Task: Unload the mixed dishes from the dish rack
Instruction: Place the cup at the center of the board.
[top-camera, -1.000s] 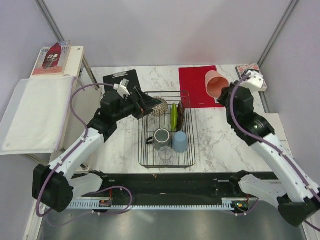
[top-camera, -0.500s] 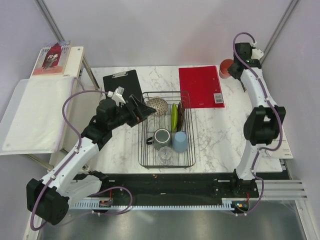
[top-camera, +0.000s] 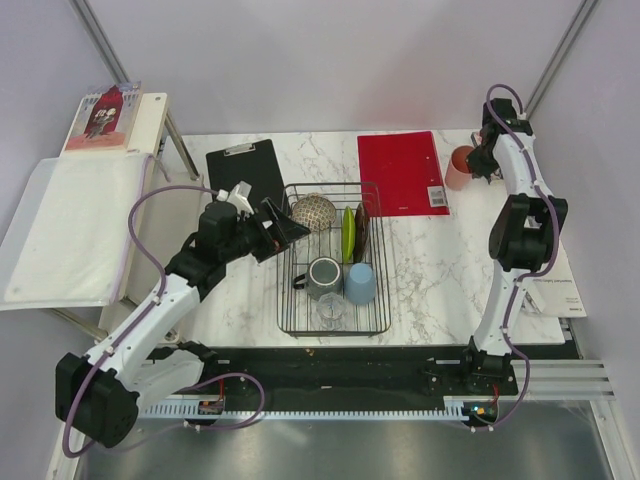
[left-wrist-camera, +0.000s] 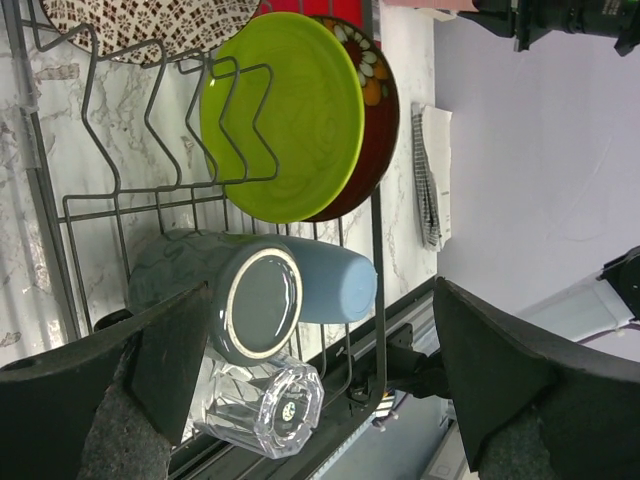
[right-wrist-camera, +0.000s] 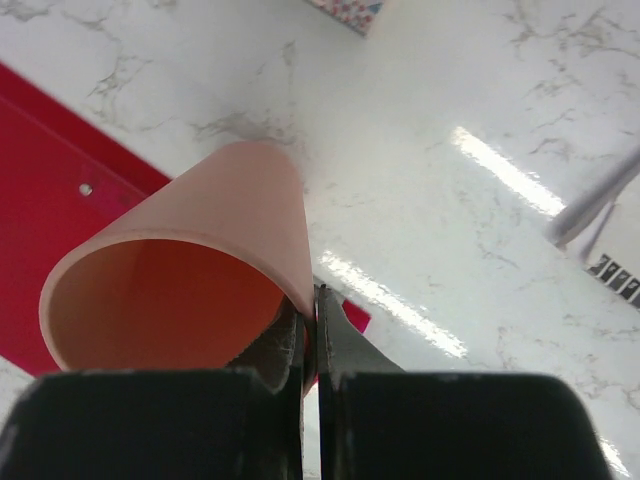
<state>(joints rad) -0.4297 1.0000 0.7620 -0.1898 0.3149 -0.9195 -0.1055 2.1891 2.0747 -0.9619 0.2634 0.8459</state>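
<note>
Right wrist view showed the right gripper pinching the pink cup by its wall, far right, for unloading; the left gripper gaped.

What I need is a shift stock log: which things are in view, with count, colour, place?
black wire dish rack: 1, black, table centre
beige mesh-patterned bowl: 1, beige, rack's far end
lime-green plate: 1, green, upright in rack
dark red patterned plate: 1, dark red, beside green plate
grey handled mug: 1, grey, rack middle
light blue cup: 1, blue, beside mug
small clear glass: 1, clear, rack's near end
pink tapered cup: 1, pink, held right of red folder
flat black clipboard: 1, black, beyond rack's left
flat red folder: 1, red, beyond rack's right
left hand: 1, black, open, at rack's far left
right hand: 1, black, shut on pink tapered cup
</note>
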